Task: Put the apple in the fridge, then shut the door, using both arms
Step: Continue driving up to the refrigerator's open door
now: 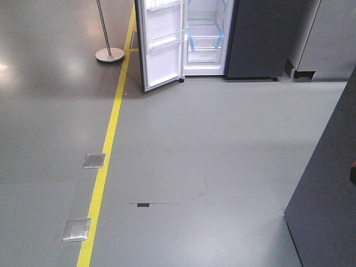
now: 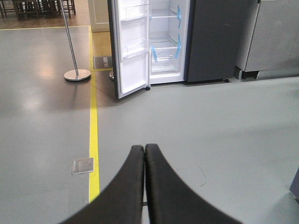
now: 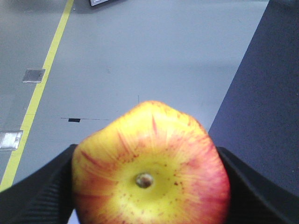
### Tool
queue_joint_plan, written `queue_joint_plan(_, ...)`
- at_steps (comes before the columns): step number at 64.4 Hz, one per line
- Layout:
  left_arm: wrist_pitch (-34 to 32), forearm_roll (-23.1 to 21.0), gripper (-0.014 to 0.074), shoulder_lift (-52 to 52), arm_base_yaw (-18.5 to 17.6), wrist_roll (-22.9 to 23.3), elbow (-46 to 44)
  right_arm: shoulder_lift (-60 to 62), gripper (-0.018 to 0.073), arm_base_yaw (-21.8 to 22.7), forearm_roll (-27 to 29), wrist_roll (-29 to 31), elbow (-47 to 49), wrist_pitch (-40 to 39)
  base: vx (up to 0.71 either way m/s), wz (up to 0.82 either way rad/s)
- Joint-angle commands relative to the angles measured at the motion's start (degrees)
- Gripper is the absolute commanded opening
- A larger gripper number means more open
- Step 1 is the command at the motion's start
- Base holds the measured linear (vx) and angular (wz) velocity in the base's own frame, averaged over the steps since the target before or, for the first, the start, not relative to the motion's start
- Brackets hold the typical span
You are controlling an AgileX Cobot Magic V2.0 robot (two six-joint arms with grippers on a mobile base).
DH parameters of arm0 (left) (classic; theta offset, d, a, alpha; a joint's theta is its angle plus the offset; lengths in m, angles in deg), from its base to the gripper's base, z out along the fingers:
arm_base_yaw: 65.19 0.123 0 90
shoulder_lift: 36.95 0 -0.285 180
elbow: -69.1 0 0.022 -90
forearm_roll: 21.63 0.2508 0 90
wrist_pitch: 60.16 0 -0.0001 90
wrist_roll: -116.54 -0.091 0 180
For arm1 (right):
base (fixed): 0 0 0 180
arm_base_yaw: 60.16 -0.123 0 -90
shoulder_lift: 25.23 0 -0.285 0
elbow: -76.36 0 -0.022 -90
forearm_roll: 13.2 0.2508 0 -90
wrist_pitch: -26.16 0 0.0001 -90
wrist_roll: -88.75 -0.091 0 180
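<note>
The apple [image 3: 149,165], red and yellow with its stem dimple facing the camera, fills the right wrist view, held between the black fingers [image 3: 42,191] of my right gripper [image 3: 148,186]. The fridge [image 1: 208,36] stands far ahead across the floor, its white interior and blue tape strips showing; it also shows in the left wrist view [image 2: 166,42]. Its door [image 1: 161,41] stands swung open to the left, white lining with clear bins facing me; the left wrist view shows it too [image 2: 132,46]. My left gripper [image 2: 144,149] is shut and empty, above the floor.
A yellow floor line [image 1: 108,144] runs toward the fridge on the left, with metal floor plates [image 1: 93,160] beside it. A metal stand with a round base [image 1: 109,54] is left of the door. A dark cabinet side [image 1: 328,200] stands close on my right. Grey units [image 1: 328,39] are right of the fridge.
</note>
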Motion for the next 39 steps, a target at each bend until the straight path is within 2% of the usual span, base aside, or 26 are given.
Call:
queue_joint_plan(1,-4.07,-0.07,-0.0006,0.7,-0.16,0.16,1.14,0.19,0.0187,0.22,0.43,0.14,1.62,-3.98,0.1,-0.02)
queue_joint_plan(39,-4.07,-0.07,-0.0006,0.7,-0.16,0.16,1.14,0.19,0.0187,0.22,0.43,0.14,1.62,-3.98,0.1,0.0)
